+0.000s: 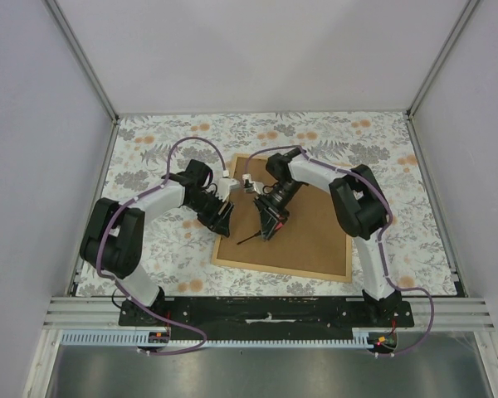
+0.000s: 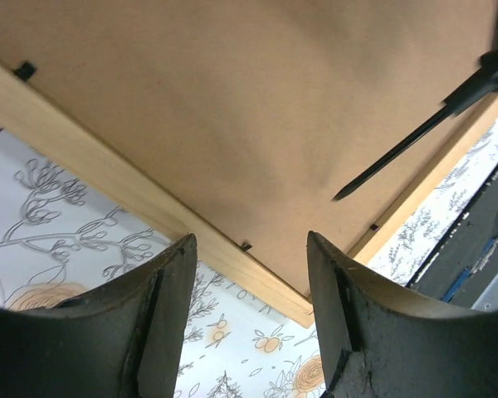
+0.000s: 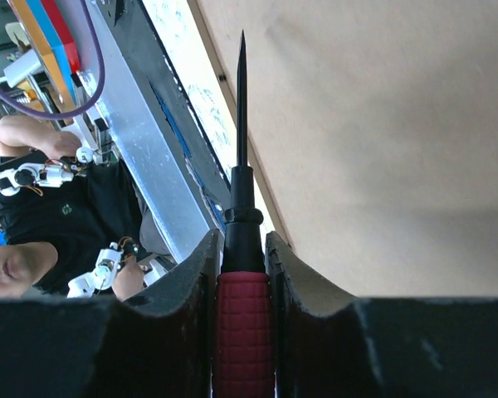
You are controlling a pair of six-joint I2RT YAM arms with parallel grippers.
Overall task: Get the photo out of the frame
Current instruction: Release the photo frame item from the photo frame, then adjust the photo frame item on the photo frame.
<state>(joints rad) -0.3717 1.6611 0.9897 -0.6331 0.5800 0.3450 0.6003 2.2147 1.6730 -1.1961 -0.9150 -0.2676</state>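
The frame (image 1: 315, 236) lies back side up on the table, its brown board showing inside thin tan wooden strips. The photo is hidden under the board. My left gripper (image 1: 221, 219) is open and empty at the frame's left edge; in the left wrist view (image 2: 249, 240) its jaws stand apart over the wooden strip (image 2: 108, 170), near the near corner. My right gripper (image 1: 270, 222) is shut on a screwdriver (image 3: 242, 332) with a red handle. Its black shaft (image 2: 407, 149) points over the board (image 3: 382, 149) toward the near left corner.
Small black tabs (image 2: 246, 246) sit along the frame's inner edge. A floral cloth (image 1: 149, 149) covers the table. Grey walls stand on three sides. The black base rail (image 1: 266, 311) runs along the near edge. A person (image 3: 17, 265) sits beyond it.
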